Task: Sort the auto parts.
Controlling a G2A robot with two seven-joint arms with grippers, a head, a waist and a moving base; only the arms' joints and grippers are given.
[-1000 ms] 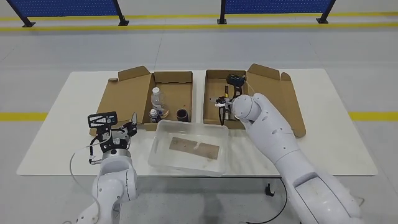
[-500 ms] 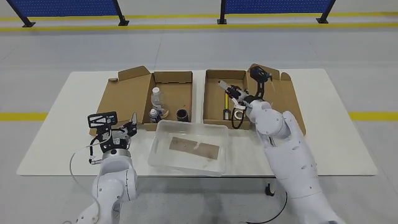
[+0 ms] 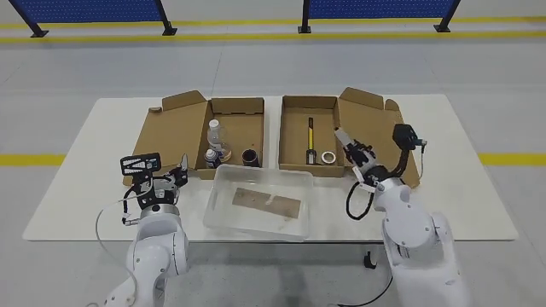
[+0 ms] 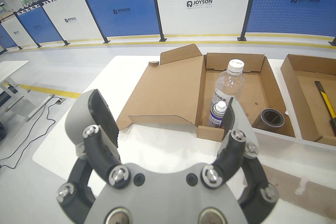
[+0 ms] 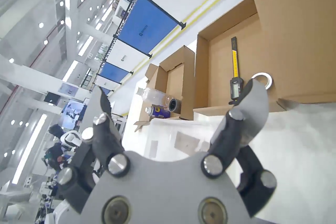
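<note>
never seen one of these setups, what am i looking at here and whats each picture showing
This is a two-armed robot at a white table, sorting auto parts. One picture looks down from a camera above its arms; the other two come from cameras on its wrists, each showing that arm's own pincer. The left gripper and the right gripper are both open and hold nothing. The left brown cardboard box holds a clear plastic bottle, a small spray can and a dark metal cylinder. The right brown cardboard box holds a black and yellow caliper and a white tape roll. Nearer the robot sits a clear plastic tray.
</note>
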